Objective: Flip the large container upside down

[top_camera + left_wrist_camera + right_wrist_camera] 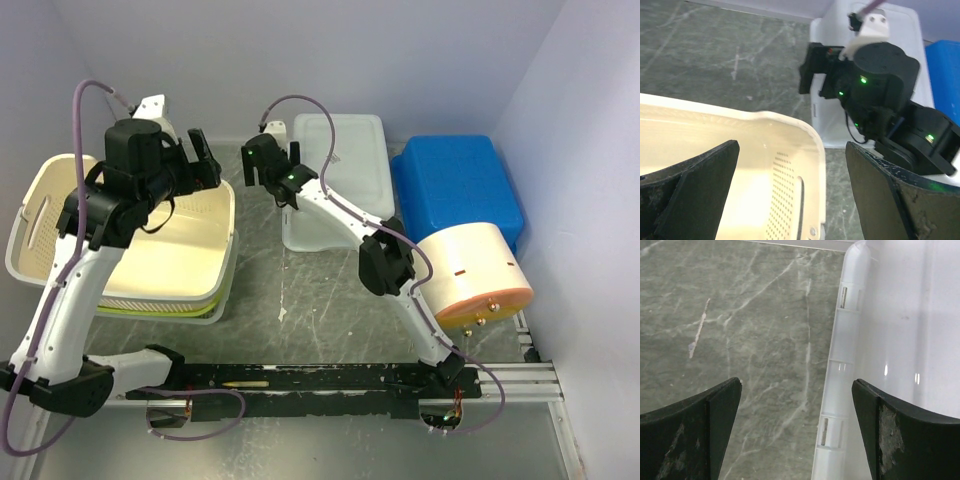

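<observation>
The large container (175, 255) is a cream basket standing open side up at the left, nested on another basket. In the left wrist view its right end wall (782, 185) shows perforations and a cut-out handle. My left gripper (205, 162) is open and empty, high above the basket's far right corner; in its own view (792, 192) the jaws straddle that end wall without touching it. My right gripper (258, 165) is open and empty, to the right of the basket, over the table beside a white tub's rim (837, 390); its jaws (796, 432) stand wide apart.
A white translucent tub (340, 180) lies at the back centre, a blue tub (458, 188) at the back right, a round cream container with an orange rim (472, 275) in front of it. A white and green basket (160, 306) sits under the cream one. Walls close in on three sides.
</observation>
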`<state>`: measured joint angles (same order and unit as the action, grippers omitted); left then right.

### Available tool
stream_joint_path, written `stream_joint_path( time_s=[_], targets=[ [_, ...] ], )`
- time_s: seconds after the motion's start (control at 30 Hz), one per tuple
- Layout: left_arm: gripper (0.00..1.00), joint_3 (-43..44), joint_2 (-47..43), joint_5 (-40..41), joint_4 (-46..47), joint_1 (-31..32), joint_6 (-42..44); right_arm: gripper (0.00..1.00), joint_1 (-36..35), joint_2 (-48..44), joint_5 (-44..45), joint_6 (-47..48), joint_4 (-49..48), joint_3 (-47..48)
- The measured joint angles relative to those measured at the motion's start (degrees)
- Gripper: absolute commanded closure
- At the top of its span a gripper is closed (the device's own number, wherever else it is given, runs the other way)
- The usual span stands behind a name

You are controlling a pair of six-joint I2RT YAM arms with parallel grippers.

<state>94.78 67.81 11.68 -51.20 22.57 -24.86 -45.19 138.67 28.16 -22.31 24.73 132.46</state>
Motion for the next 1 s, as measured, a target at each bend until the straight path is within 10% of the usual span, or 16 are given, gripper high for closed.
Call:
stream_joint_path(
  time_s=[1.0],
  targets=[
    [0.01, 7.5, 5.3, 8.8, -7.6, -1.9, 0.0, 0.02, 2.2, -10.3, -6.7, 2.9, 4.0, -10.8]
  ],
)
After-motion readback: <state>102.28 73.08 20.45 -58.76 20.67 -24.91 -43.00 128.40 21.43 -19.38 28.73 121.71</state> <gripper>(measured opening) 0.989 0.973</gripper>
